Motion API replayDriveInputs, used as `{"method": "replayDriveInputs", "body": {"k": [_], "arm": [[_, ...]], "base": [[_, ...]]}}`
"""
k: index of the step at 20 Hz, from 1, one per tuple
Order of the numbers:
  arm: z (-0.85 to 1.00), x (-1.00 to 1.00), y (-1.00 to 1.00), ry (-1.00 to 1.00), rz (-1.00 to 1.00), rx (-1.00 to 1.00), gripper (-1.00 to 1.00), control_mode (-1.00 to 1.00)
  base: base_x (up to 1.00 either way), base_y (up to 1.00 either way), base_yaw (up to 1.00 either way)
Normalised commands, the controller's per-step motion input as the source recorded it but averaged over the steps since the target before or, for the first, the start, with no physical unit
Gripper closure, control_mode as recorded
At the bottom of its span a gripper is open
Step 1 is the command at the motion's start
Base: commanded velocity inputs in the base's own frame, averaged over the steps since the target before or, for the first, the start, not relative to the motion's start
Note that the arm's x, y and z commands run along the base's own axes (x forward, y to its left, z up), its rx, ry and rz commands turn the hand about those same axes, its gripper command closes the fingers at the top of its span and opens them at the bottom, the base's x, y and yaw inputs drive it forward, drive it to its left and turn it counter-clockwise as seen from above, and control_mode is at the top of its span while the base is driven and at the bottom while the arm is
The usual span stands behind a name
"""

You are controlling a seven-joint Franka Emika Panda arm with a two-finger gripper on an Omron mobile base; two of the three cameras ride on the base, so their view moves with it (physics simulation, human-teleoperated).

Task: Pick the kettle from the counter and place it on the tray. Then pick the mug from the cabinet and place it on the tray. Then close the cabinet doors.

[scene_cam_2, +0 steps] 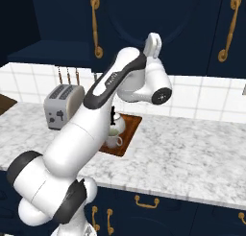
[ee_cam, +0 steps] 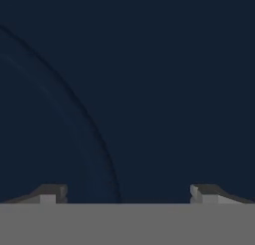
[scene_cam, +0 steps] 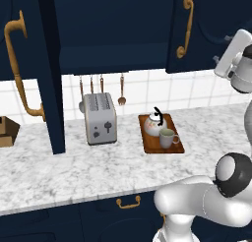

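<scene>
The white kettle [scene_cam: 155, 122] with its black handle stands on the brown wooden tray [scene_cam: 147, 143] on the marbled counter [scene_cam: 74, 167]. The grey-beige mug [scene_cam: 167, 137] sits on the tray just in front of the kettle. Kettle [scene_cam_2: 116, 120], mug [scene_cam_2: 113, 140] and tray [scene_cam_2: 130, 127] are partly hidden behind my arm in the right base view. The cabinet [scene_cam: 113, 29] is dark inside, and its left door [scene_cam: 32, 64] is swung wide open. My gripper [ee_cam: 128, 191] is open and empty, close against the navy panel of the right door [scene_cam_2: 144, 14]. That door looks about flush with the cabinet front.
A silver toaster [scene_cam: 100, 118] stands left of the tray, below hanging utensils [scene_cam: 121, 91]. A cardboard box [scene_cam: 7, 131] sits at the far left of the counter. The open left door juts out over the counter. Navy drawers with brass pulls [scene_cam: 128, 202] run below.
</scene>
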Motion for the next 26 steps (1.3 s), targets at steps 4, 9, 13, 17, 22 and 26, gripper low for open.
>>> {"method": "replayDriveInputs", "body": {"k": [4,9,13,17,22,26], "arm": [[0.25,0.50,0.97,-0.03,-0.06,0.00,-1.00,-1.00],[0.10,0.84,0.25,0.11,-0.04,0.00,-1.00,-1.00],[-0.06,0.99,0.10,0.13,-0.01,-0.01,-1.00,-1.00],[-0.65,1.00,0.33,0.09,0.00,-0.02,-1.00,-1.00],[-0.89,1.00,0.55,0.02,-0.02,-0.01,-1.00,-1.00],[-0.94,1.00,0.54,0.00,-0.01,0.00,-1.00,-1.00]], "base": [[0.00,0.00,0.00],[0.00,0.00,0.00],[0.00,0.00,0.00],[0.00,0.00,0.00],[0.00,0.00,0.00],[0.00,0.00,0.00]]}}
